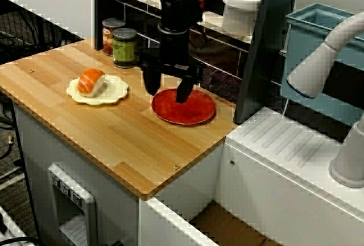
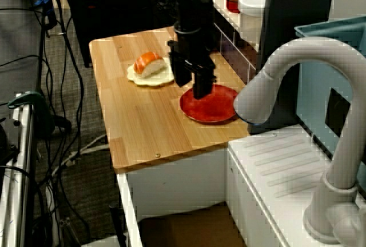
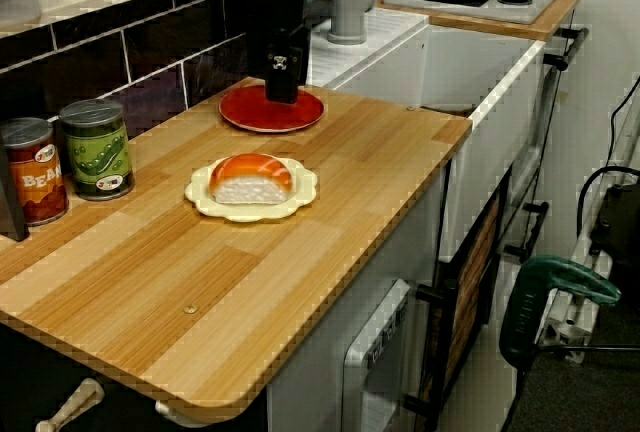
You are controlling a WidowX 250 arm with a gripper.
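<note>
One black gripper (image 1: 166,92) hovers over the one round red plate (image 1: 190,112), jaws spread, holding nothing. To its left, one salmon sushi (image 1: 91,81) sits on one scalloped cream plate (image 1: 115,93), with two labelled tin cans (image 1: 124,46) at the far edge.

Wooden counter (image 1: 114,138) bearing a red plate (image 1: 196,112) near the back wall, a cream scalloped plate (image 1: 118,90) nearby, and a green can (image 1: 124,47) beside a red can (image 1: 110,36).

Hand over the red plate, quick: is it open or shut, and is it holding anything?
Hand: open, fingers apart over the red plate, holding nothing.
</note>
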